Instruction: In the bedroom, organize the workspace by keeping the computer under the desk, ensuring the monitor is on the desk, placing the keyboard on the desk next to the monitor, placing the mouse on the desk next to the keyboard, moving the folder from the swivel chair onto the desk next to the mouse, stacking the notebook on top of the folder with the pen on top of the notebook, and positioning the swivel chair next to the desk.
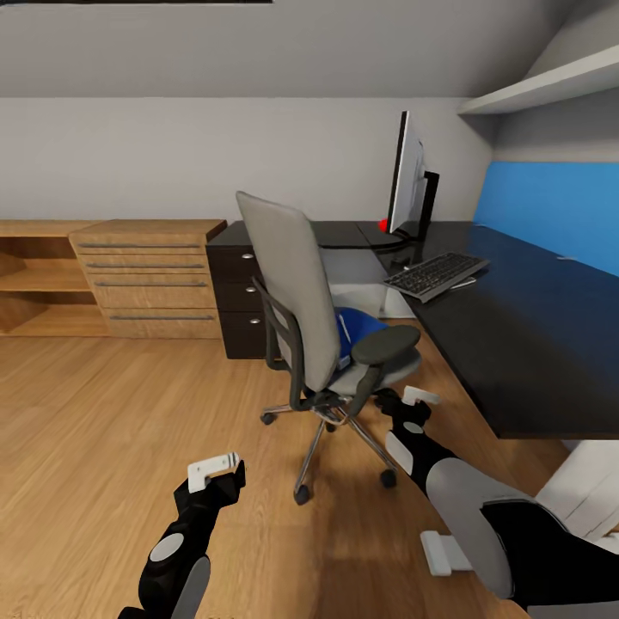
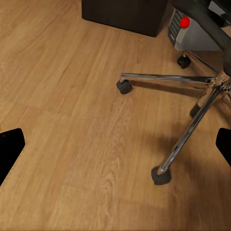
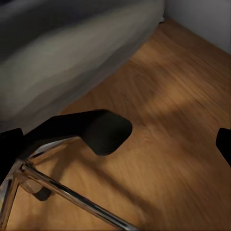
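The grey swivel chair (image 1: 292, 288) stands on the floor just off the black desk (image 1: 524, 344), its back turned toward me. A blue folder (image 1: 359, 329) lies on its seat. On the desk stand the monitor (image 1: 406, 176), seen edge-on, and the keyboard (image 1: 436, 275). The light grey computer (image 1: 357, 279) sits under the desk behind the chair, and its corner with a red dot is the computer (image 2: 192, 36) in the left wrist view. My right gripper (image 1: 419, 400) is open beside the chair's armrest (image 3: 103, 130). My left gripper (image 1: 215, 471) hangs open over the floor near the chrome base (image 2: 187, 130). What looks like a pen lies beside the keyboard; I can't clearly make out the mouse and notebook.
A wooden cabinet (image 1: 150, 275) with bar handles and an open wooden shelf (image 1: 34, 288) line the back wall at the left. The desk's black drawers (image 1: 241, 297) stand next to them. A wall shelf (image 1: 550, 86) and a blue panel (image 1: 550, 211) hang above the desk. Open wood floor (image 1: 103, 430) lies to the left.
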